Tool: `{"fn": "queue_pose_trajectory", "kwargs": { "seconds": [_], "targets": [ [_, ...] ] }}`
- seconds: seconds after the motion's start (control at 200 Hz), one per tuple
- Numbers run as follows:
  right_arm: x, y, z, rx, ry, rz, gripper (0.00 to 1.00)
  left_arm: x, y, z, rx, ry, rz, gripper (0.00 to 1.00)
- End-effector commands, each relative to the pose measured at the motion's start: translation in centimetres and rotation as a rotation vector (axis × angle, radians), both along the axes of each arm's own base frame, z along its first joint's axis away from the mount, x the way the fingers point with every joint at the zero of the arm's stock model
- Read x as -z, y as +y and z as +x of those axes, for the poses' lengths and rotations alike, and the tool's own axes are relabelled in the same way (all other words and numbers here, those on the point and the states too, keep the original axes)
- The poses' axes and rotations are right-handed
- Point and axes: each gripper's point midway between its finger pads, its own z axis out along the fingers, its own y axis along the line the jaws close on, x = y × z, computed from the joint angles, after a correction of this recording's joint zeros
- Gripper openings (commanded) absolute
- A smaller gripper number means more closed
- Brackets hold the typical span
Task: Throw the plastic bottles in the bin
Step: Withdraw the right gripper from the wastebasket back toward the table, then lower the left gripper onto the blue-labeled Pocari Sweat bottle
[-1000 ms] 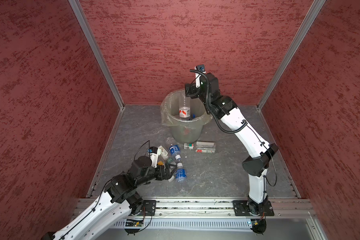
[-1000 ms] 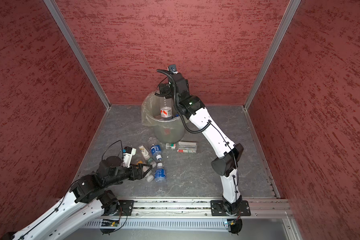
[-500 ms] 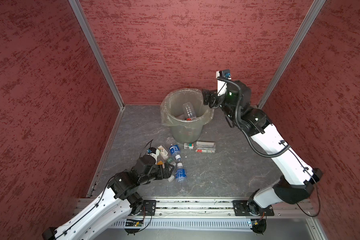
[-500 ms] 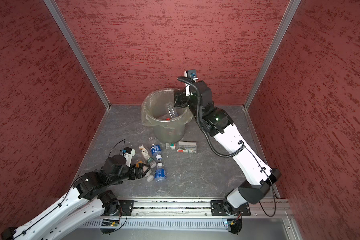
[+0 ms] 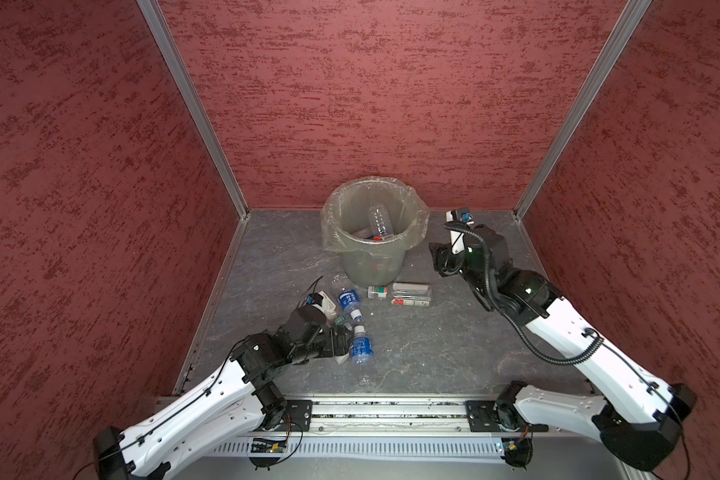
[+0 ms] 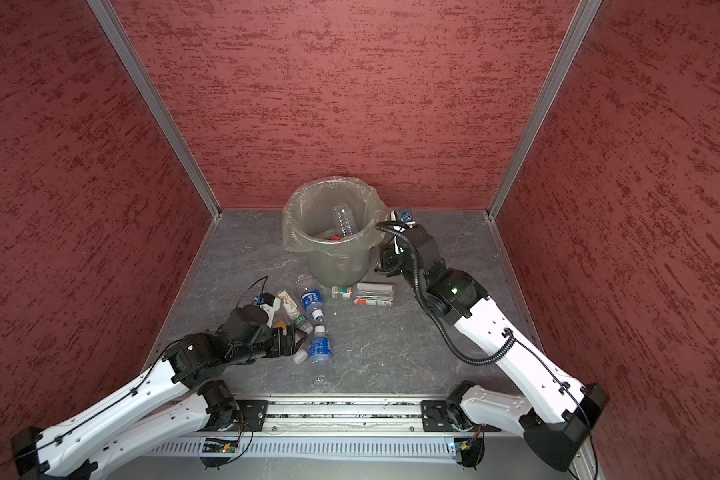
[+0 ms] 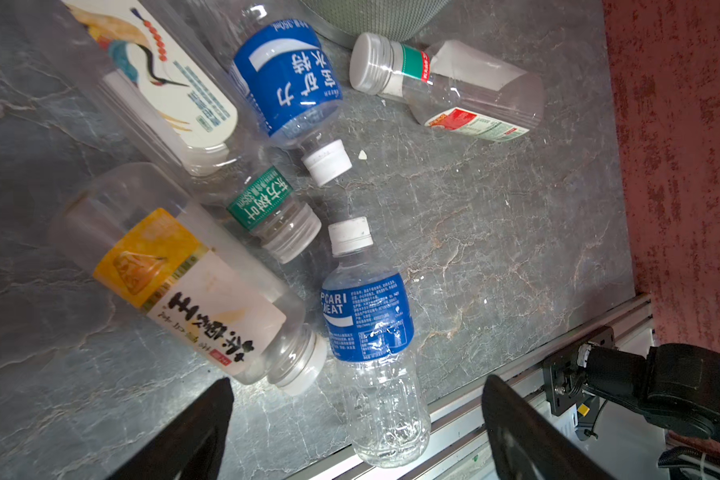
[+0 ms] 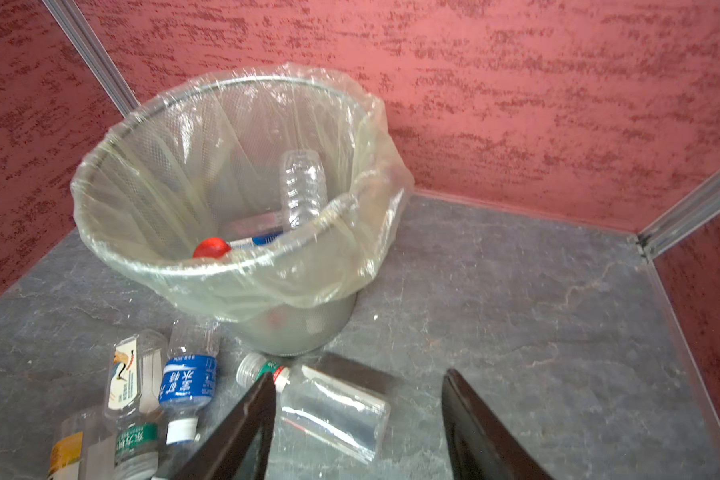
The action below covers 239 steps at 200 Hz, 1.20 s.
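A grey marbled tabletop (image 5: 433, 357) enclosed by red walls is viewed from above. At the left, the left gripper (image 7: 357, 380) is held low over a cluster of plastic bottles lying on their sides left of the middle. Its jaws are spread wide and nothing is grasped. A yellow-labelled bottle (image 7: 184, 282) is seen nearest the fingers, with a green-labelled bottle (image 7: 262, 203) and a white-labelled bottle (image 7: 163, 83) beyond it. 2 more are seen alongside: a blue-labelled bottle (image 7: 287, 79) and a second blue-labelled bottle (image 7: 366, 320), which lies just beside the yellow one's cap. Further right, a square clear bottle (image 7: 454, 87) lies near the foot of the bin (image 5: 371, 266). The bin is lined with a clear bag and placed toward the far edge. A ribbed clear bottle (image 8: 302, 183) is leaned inside it, above a red cap (image 8: 211, 248). At the right, the right gripper (image 8: 359, 374) is held near the bin, jaws parted and empty.
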Motion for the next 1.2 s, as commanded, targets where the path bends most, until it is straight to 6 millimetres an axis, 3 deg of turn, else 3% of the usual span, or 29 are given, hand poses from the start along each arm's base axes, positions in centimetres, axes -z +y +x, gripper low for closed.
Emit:
{"fn": "queue_pose_trajectory", "kwargs": {
  "seconds": [0.0,0.291,0.586,0.766,1.192],
  "targets": [
    [2.0,-1.4,-1.5,0.041,0.056,0.023,0.64,-1.3,-1.6,0.3,0.006,-0.038,-0.019,0.92],
    [4.9,-3.7,-3.4,0.101,0.103,0.012,0.64,-0.3,-5.0,-0.4,0.038,-0.018,0.095,0.88],
    [7.2,-4.8,-4.0,0.117,0.127,-0.014,0.65,0.9,-6.0,-0.6,-0.008,0.046,0.148,0.78],
    [8.1,-4.7,-4.0,0.103,0.138,0.004,0.65,2.2,-6.7,-1.1,-0.057,0.111,0.201,0.76],
    [7.7,-4.9,-4.3,0.093,0.134,0.022,0.65,3.2,-5.2,-1.8,-0.200,0.164,0.334,0.72]
  ]
}}
